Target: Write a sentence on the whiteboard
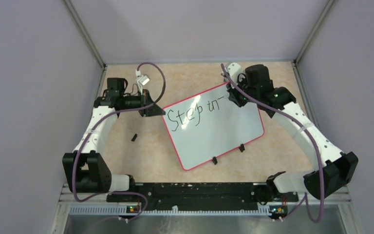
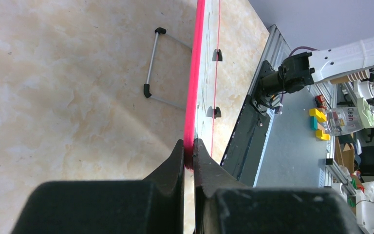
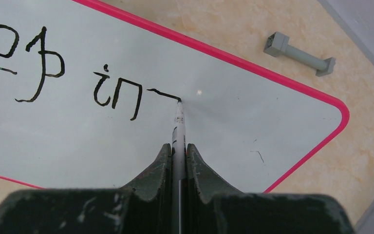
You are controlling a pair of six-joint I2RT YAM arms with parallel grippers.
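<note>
Status, near to far:

- Near long edge of the whiteboard carried two black clips. The board was propped at a tilt, far edge raised, and skewed on the table, roughly centred between the arms.
- A small black bit sat on the table left of the board, apart from it.
- Hold side: the left gripper was clamped on the pink rim near the board's far-left corner, jaws nearly together with only the rim between. I read that as bracing, not writing.
- A thin wire bracket with black ends ran up to the rim. Couldn't tell if it was attached.
- Pen side: the right gripper was closed tight on a marker. The tip was down on the board at the end of a short horizontal stroke.
- The sentence read "Step in" along the far edge. That stroke sat just right of the "n", probably the start of the next letter, which one unclear. There was one line only, nothing beneath it.
- Progress call: early to mid. Two words were done and a third barely begun. The board was bare below and to the right, so there was room.
- Left to do: finish this word, write the rest, lift the marker, release the rim.
- Far side: a grey bolt-like part lay on the table past the board's far-right corner, clear of the rim.
</note>
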